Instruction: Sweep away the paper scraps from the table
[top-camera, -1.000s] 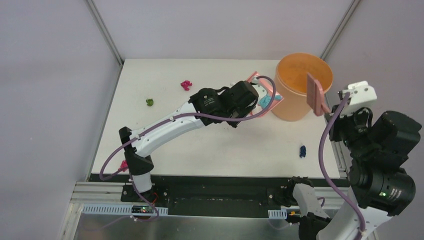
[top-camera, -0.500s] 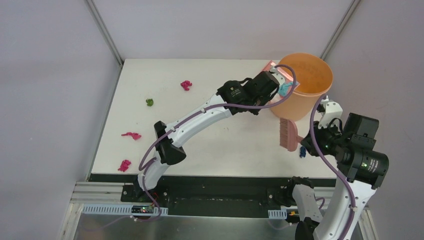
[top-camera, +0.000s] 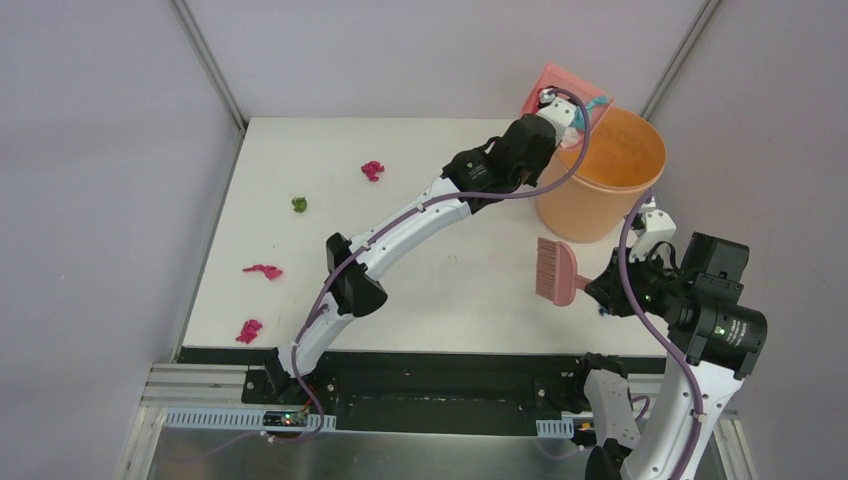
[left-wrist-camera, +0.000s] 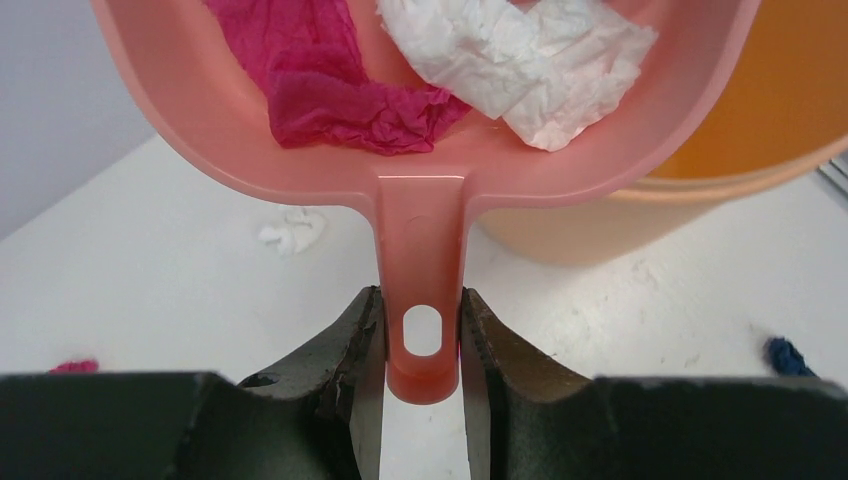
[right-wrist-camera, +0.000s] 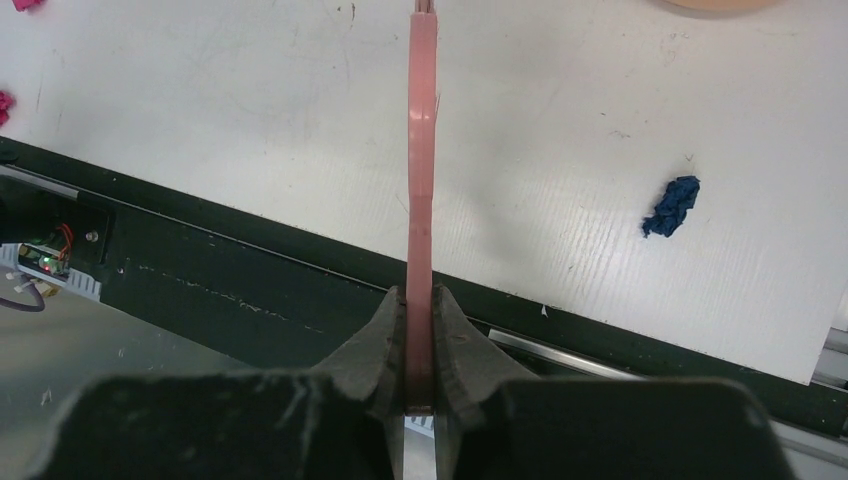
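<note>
L gripper clamped on pink plastic dustpan handle, raised at round orange bucket rim, magenta + white crumpled paper scraps inside. Tip lip down over the mouth slowly, grip firm. Other scraps lie on flat white table. R gripper pinches pink hand brush.

left arm and right arm: white moulded links, bulky black joint housings, a looping purple cable along each. small green light on the right one. left pincer and right pincer have matte black fingers.
</note>
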